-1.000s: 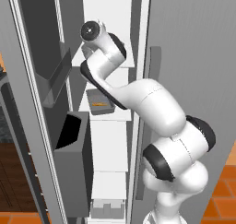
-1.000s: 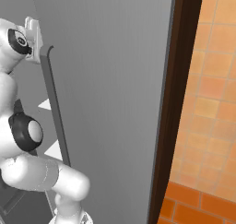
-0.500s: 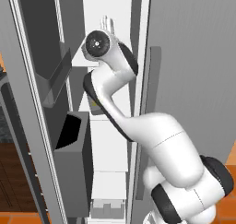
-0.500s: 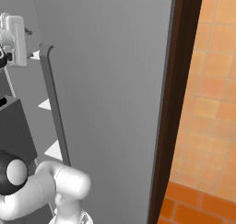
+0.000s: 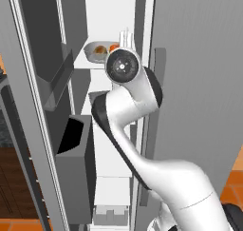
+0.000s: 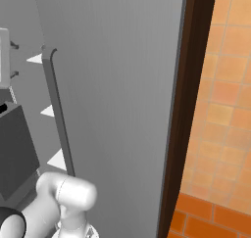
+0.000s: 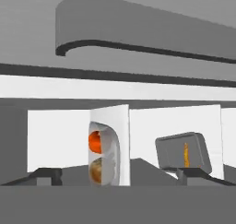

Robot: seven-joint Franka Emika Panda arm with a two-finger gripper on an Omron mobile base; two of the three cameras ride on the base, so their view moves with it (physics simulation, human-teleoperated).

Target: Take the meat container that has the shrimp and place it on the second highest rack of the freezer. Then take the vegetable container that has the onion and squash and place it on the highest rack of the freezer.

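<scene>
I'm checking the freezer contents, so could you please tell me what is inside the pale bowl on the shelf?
The pale bowl on a white shelf holds an orange piece and a brownish piece. The arm covers its right part.

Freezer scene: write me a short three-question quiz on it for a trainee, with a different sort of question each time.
1. True or false: the door of the freezer is shut.
2. In the hand view, how many pieces lie in the grey tray? A none, B one, C three.
3. Fill in: the fingers of the gripper stand ___ (open or shut).

Key: 1 false, the door stands open at the left. 2 B, the thin orange piece. 3 open, with nothing held.
</scene>
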